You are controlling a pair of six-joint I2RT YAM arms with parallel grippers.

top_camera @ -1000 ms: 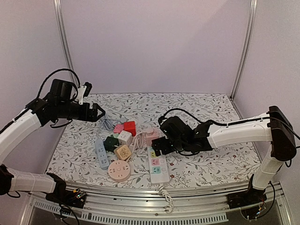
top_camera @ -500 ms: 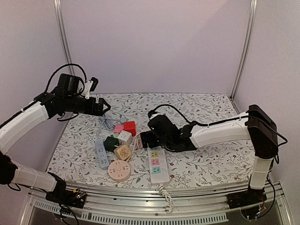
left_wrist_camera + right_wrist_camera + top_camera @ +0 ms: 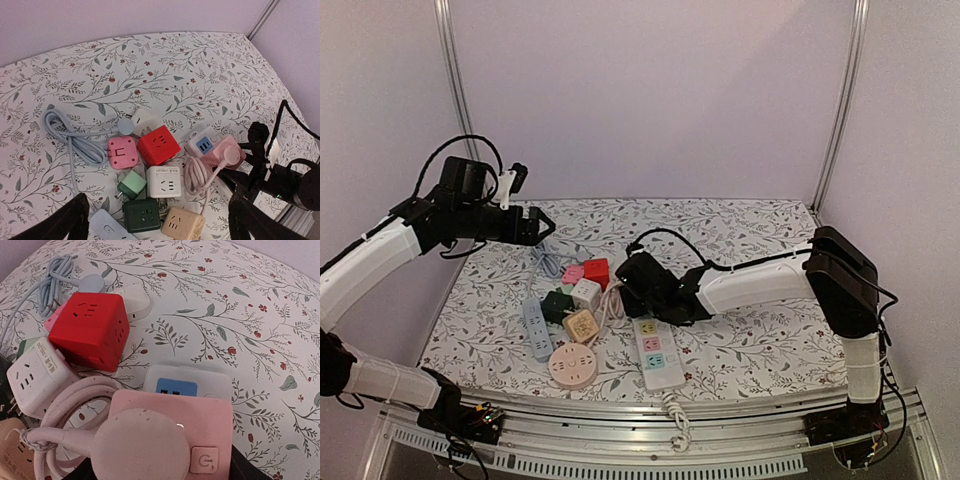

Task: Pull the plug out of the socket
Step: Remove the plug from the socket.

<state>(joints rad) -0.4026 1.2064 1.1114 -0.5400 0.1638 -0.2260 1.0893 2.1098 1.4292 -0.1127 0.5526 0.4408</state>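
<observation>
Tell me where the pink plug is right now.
In the right wrist view the pink plug sits bottom centre, seated in the pink socket, with the white power strip's blue socket just behind and the red cube upper left.

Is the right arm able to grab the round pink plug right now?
Probably yes. The right gripper is right at the pink plug, a finger on each side, and nothing covers the plug on its pink socket.
</observation>
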